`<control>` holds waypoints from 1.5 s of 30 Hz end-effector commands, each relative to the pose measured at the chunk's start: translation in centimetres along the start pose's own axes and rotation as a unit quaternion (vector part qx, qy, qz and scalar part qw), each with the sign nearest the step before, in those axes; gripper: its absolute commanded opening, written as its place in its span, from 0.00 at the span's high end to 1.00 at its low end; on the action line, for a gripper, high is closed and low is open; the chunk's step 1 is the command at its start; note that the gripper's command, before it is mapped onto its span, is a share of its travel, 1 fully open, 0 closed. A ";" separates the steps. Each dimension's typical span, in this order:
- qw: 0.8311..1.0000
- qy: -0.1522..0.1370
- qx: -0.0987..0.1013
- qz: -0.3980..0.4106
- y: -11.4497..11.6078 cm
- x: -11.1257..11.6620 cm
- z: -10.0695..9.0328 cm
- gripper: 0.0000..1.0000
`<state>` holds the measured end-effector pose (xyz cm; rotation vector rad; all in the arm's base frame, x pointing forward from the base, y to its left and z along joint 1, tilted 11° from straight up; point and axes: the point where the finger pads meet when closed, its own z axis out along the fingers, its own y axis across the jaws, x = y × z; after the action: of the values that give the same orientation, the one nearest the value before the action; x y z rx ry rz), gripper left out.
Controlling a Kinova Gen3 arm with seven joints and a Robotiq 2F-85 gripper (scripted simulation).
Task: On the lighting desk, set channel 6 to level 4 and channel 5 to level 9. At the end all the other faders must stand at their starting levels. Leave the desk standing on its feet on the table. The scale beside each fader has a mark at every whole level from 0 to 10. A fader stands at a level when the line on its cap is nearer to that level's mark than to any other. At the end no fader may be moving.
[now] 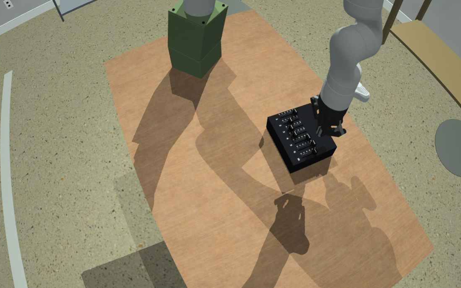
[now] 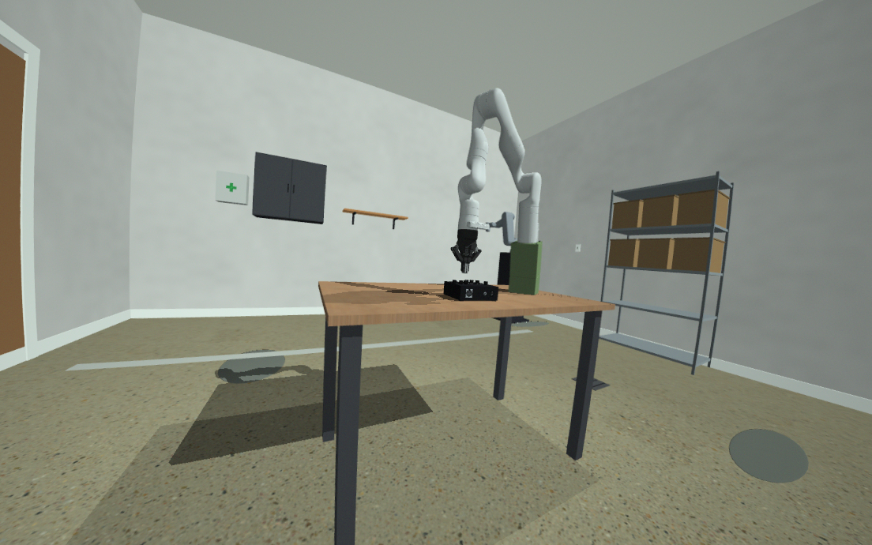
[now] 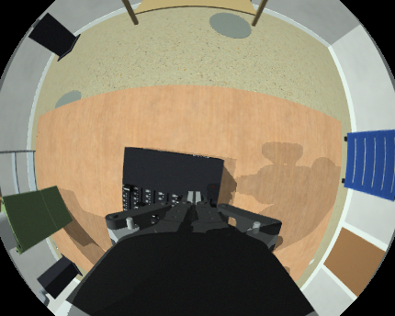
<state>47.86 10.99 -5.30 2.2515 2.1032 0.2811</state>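
The big grey arm [image 1: 347, 53] bends high up from its green block [image 1: 194, 42] and comes down straight over the lighting desk [image 1: 300, 141]. At its end the black hand [image 1: 329, 134] points down, above the side of the lighting desk that is away from the little numbers. It hangs a bit above the lighting desk and does not touch it, as the side view shows. The hand is clenched tight with nothing in it; in the wrist view its two fingers meet at the tips.

The arm is smooth, round and pale grey, like fat pipes joined together. The green block is tall and square, with small dark dots at its top corners.

The bench [image 1: 225, 214] is a flat board of light brown wood with fine stripes in it, on dark square legs [image 2: 347, 433]. Long dark shadows of the arm lie across it. The lighting desk stands flat on the bench, far from the green block and near one long edge. It is a low black box with flat sides. On top it has a row of sliders [image 1: 298, 134], each with a small black cap and tiny white marks beside it. The marks are too small to read.

The floor [image 1: 64, 142] around the bench is sandy and speckled. The walls are plain grey. Behind the bench hang a dark cupboard [image 2: 289, 187], a white box with a green cross [image 2: 231, 187] and a small wooden shelf [image 2: 375, 214]. To one side stands a metal rack [image 2: 724, 203] with brown boxes.
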 end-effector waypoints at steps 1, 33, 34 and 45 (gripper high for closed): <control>1.000 0.001 -0.002 0.007 0.1 0.3 -0.1 1.00; 0.999 0.004 -0.006 0.049 0.4 0.6 -0.1 1.00; 0.999 0.004 -0.006 0.049 0.4 0.6 -0.1 1.00; 0.999 0.004 -0.006 0.049 0.4 0.6 -0.1 1.00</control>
<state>48.24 11.57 -5.14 2.3565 1.9924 0.3026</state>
